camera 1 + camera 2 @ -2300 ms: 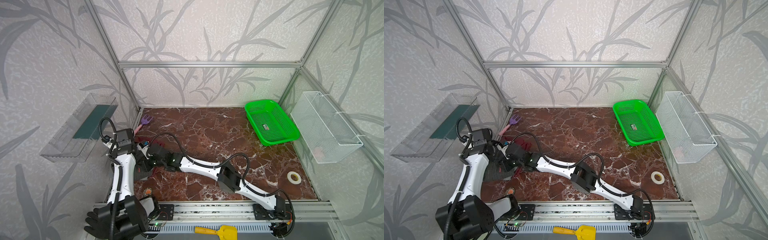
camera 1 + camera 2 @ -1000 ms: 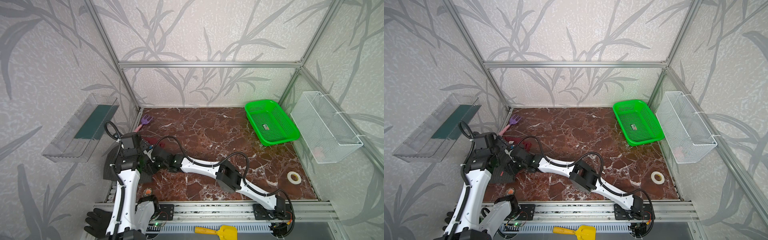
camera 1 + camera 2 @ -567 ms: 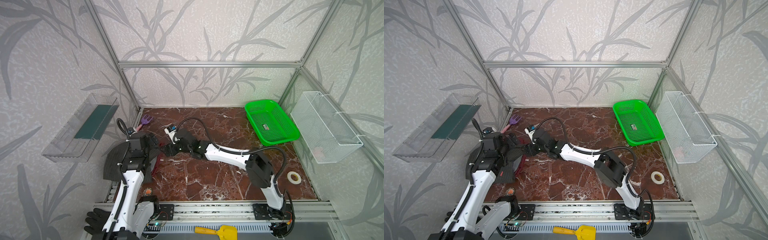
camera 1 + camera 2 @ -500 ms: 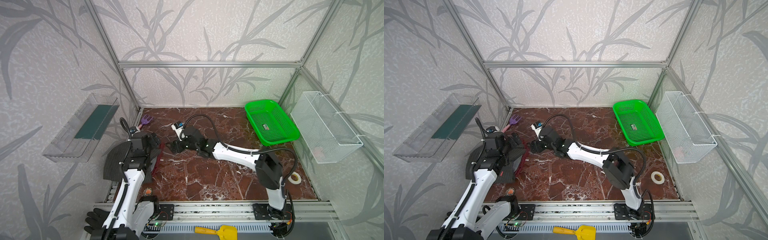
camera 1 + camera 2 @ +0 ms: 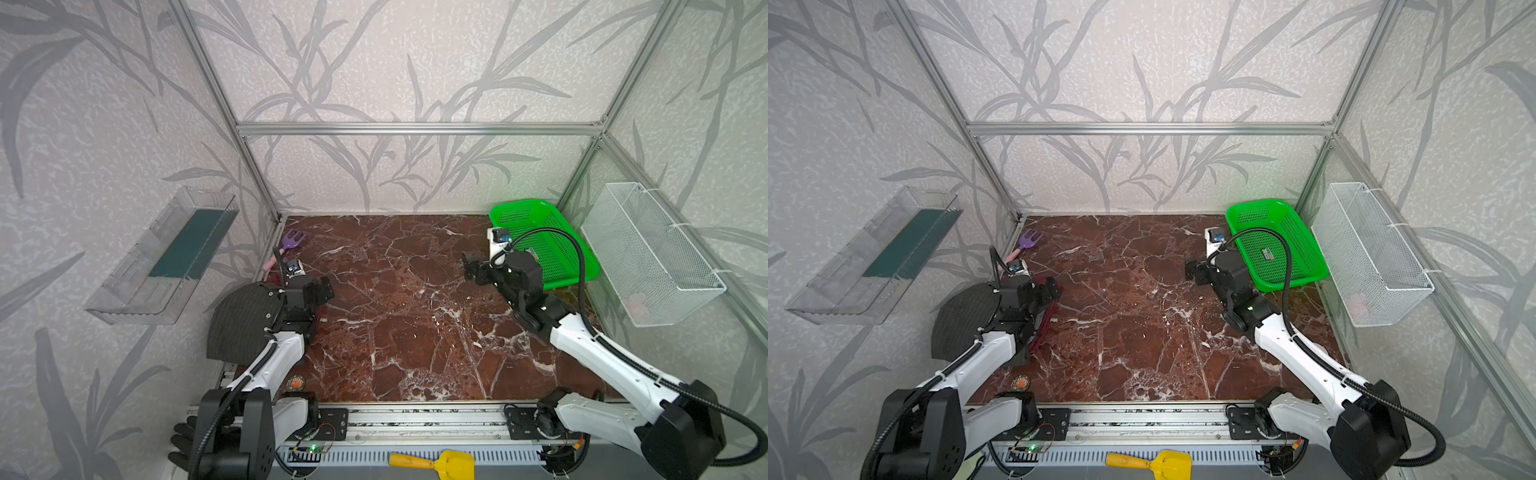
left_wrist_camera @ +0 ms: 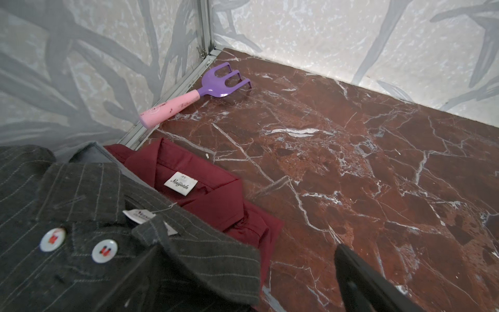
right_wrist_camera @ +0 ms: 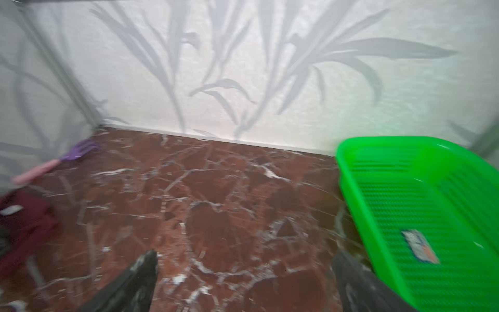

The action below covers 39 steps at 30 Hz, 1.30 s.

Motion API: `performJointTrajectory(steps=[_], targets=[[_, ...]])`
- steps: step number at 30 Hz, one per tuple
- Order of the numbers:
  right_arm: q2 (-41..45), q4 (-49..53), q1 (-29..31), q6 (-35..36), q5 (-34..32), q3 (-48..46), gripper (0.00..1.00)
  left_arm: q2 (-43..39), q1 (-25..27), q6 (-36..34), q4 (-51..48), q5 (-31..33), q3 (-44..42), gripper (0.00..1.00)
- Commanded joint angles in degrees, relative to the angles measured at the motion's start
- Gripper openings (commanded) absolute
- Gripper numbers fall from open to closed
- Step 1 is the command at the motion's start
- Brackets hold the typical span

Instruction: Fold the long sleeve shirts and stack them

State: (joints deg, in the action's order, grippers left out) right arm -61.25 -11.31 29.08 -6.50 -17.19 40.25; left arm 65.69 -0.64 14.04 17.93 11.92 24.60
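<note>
Jaws of the right gripper [image 7: 244, 256] stand wide apart with nothing between them, only the bare marble tabletop [image 7: 216, 210] below. In both top views this gripper [image 5: 471, 266] [image 5: 1194, 270] hangs just beside the near left side of the green basket [image 5: 552, 214], on the right of the table. A second ago its arm was stretched across to the left, nose to nose with the left gripper at the clothes. Half a second ago it was still left of the middle. Now it is drawn back to its own side.

The left gripper [image 5: 326, 287] is open too and holds nothing; its wrist view shows one dark finger [image 6: 364, 283] clear of the cloth. It sits over the inner edge of the pile, further back and nearer the middle than two seconds ago, when it was down among the shirts.

The shirts lie stacked at the table's left edge, towards the front. The charcoal pinstriped shirt [image 6: 81, 243] [image 5: 237, 320] is on top, collar and two white buttons up, and in both top views it hangs out past the table edge. A sliver of the grey shirt [image 6: 90, 154] shows past its collar. The dark red shirt [image 6: 216, 205] lies underneath, neck label up, resting on the marble. Beyond the pile the purple rake [image 6: 216, 83] lies by the back left corner, as it did before.
</note>
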Motion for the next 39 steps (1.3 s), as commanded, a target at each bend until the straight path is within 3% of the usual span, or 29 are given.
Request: performJointTrajectory(steps=[1, 5, 7, 9, 12, 15, 22, 25, 26, 27, 28, 29, 31, 34, 37, 39], targets=[[1.0, -16.5, -0.5, 6.3, -11.1, -11.3, 0.99, 4.2, -0.3, -4.7, 12.2, 1.9, -1.8, 0.99], [-5.3, -21.5, -4.7, 6.0, -16.7, -14.8, 0.99, 11.3, -0.3, -6.5, 23.7, 3.6, -4.2, 0.99], [-8.9, -25.9, -6.8, 6.8, -18.8, -16.4, 0.99, 13.9, 0.0, -9.2, 24.8, 3.5, -2.5, 0.99], [-10.8, -28.2, -9.5, 6.7, -17.9, -17.1, 0.99, 16.3, 0.0, -9.2, 25.3, 3.1, -1.8, 0.99], [-13.3, -28.4, -13.1, 5.1, -16.4, -15.7, 0.99, 24.4, 0.2, -10.8, 39.0, 2.9, -4.1, 0.99], [-14.5, -28.8, -16.4, 4.5, -12.6, -14.9, 0.99, 22.4, 0.2, -9.5, 32.7, 3.6, -2.7, 0.99], [-12.4, -26.3, -18.4, 4.7, -7.5, -15.9, 0.99, 24.4, 0.6, -10.4, 39.6, 4.5, -4.4, 0.99], [-13.7, -18.3, -18.4, 6.8, -6.1, -14.5, 0.99, 24.6, 1.1, -10.3, 41.2, 6.8, -5.1, 0.99], [-15.6, -20.9, -18.5, 4.6, -8.6, -16.0, 0.99, 24.6, 1.4, -10.5, 41.7, 7.0, -5.4, 0.99], [-17.7, -31.2, -18.4, 4.5, -9.4, -18.8, 0.99, 24.7, 1.4, -10.7, 42.2, 7.1, -5.6, 0.99], [-19.1, -39.7, -17.7, 10.8, -4.9, -21.2, 0.99, 24.7, 1.5, -10.8, 42.2, 6.9, -5.5, 0.99], [-20.6, -43.1, -18.0, 12.3, -2.0, -21.3, 0.99, 24.8, 1.7, -11.0, 41.7, 6.8, -5.2, 0.99], [-23.0, -36.6, -18.2, 10.9, -0.7, -18.3, 0.99, 24.8, 2.0, -11.3, 39.5, 6.9, -4.0, 0.99], [-32.5, -58.0, -19.1, 12.4, 1.0, -23.0, 0.99, 24.8, 2.1, -11.4, 39.8, 7.4, -4.1, 0.99], [-27.0, -38.5, -20.4, 9.4, 2.9, -17.7, 0.99, 25.0, 2.3, -11.5, 39.9, 7.5, -4.1, 0.99], [-29.2, -44.8, -21.7, 9.1, 5.2, -19.2, 0.99, 24.9, 2.4, -11.6, 40.1, 7.8, -4.2, 0.99]])
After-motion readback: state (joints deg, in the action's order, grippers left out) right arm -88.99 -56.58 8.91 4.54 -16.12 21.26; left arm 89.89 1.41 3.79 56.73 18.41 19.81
